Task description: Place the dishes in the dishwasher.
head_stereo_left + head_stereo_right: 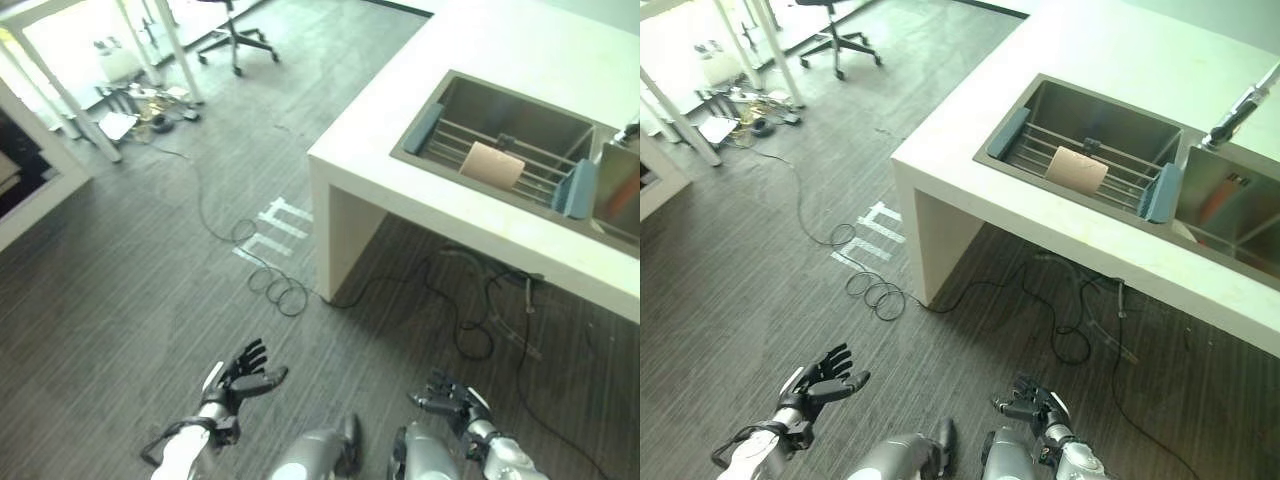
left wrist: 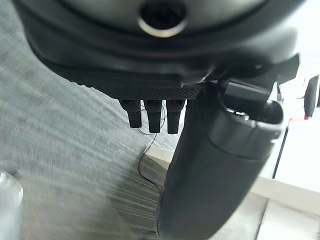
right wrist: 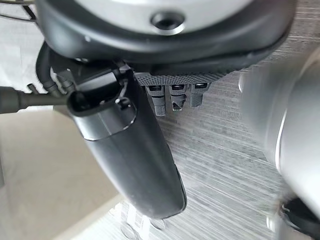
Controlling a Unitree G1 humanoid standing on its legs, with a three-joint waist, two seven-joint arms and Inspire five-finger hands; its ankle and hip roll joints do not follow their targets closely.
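Observation:
A tan cup lies on its side on a wire rack [image 1: 1110, 160] with blue-grey ends, inside the steel sink [image 1: 455, 95] set in the white counter [image 1: 470, 40]. Both hands hang low over the dark floor, well short of the counter. My left hand [image 1: 243, 376] is open with fingers spread and thumb out, holding nothing; its thumb [image 2: 215, 175] and fingers [image 2: 152, 117] show straight in the left wrist view. My right hand [image 1: 450, 400] is open and empty too, its thumb [image 3: 132, 155] extended past relaxed fingers [image 3: 172, 97].
A faucet [image 1: 1240, 112] stands by a second basin [image 1: 1230, 200] at the right. The counter's corner leg [image 1: 335, 235] juts toward me. White tape marks [image 1: 275, 232] lie on the floor. An office chair [image 1: 236, 38], white table legs [image 1: 180, 50] and floor clutter [image 1: 140, 105] stand far left.

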